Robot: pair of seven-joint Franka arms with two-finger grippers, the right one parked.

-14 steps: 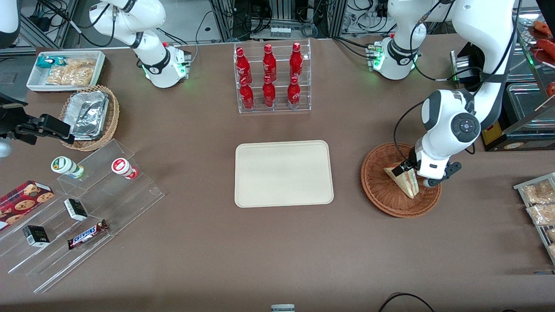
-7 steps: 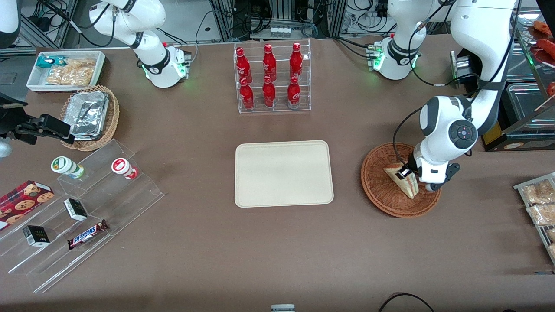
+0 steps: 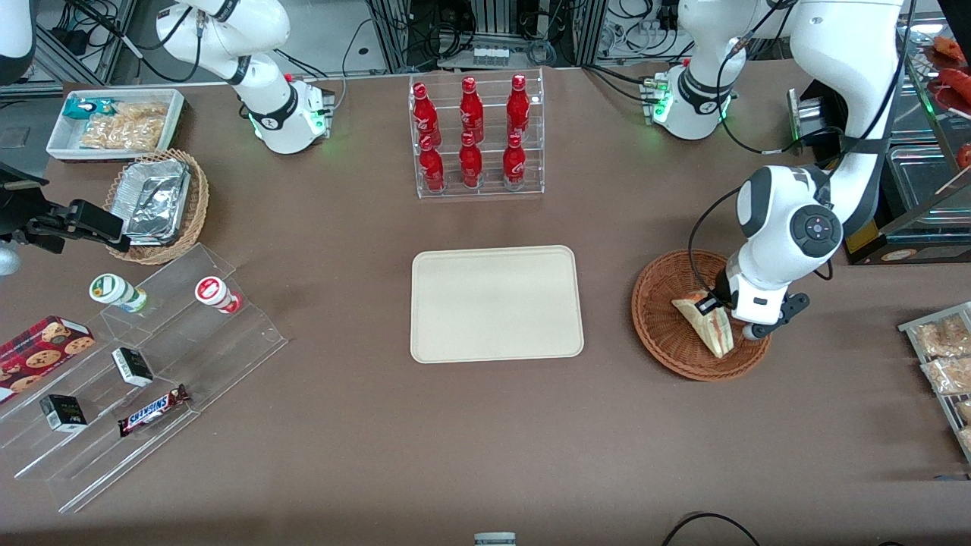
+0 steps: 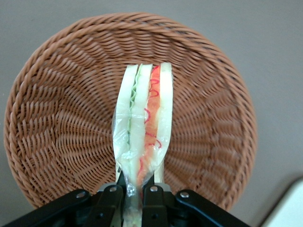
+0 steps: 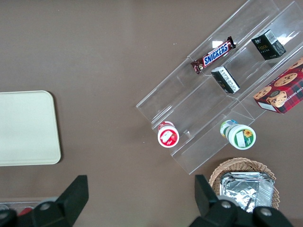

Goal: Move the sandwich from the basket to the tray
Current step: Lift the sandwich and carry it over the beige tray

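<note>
The sandwich (image 3: 707, 321) is a clear-wrapped white wedge with red and green filling, standing on edge in the round reddish-brown basket (image 3: 661, 322) toward the working arm's end of the table. The left gripper (image 3: 719, 309) is down in the basket, shut on the sandwich at its narrow end. In the left wrist view the sandwich (image 4: 142, 127) runs out from between the black fingers (image 4: 110, 198) of the gripper (image 4: 134, 194), over the basket (image 4: 57, 118). The cream tray (image 3: 497, 303) lies flat at mid-table, beside the basket; it also shows in the right wrist view (image 5: 23, 127).
A clear rack of red bottles (image 3: 476, 136) stands farther from the front camera than the tray. Toward the parked arm's end are a tan basket of foil containers (image 3: 155, 201), a white snack bin (image 3: 114, 121) and a clear tiered stand with snacks (image 3: 136, 364). Bagged snacks (image 3: 944, 356) lie at the working arm's table edge.
The gripper has closed on the sandwich's narrow end; the wrist has shifted slightly and the sandwich has tipped a little nearer the front camera within the basket.
</note>
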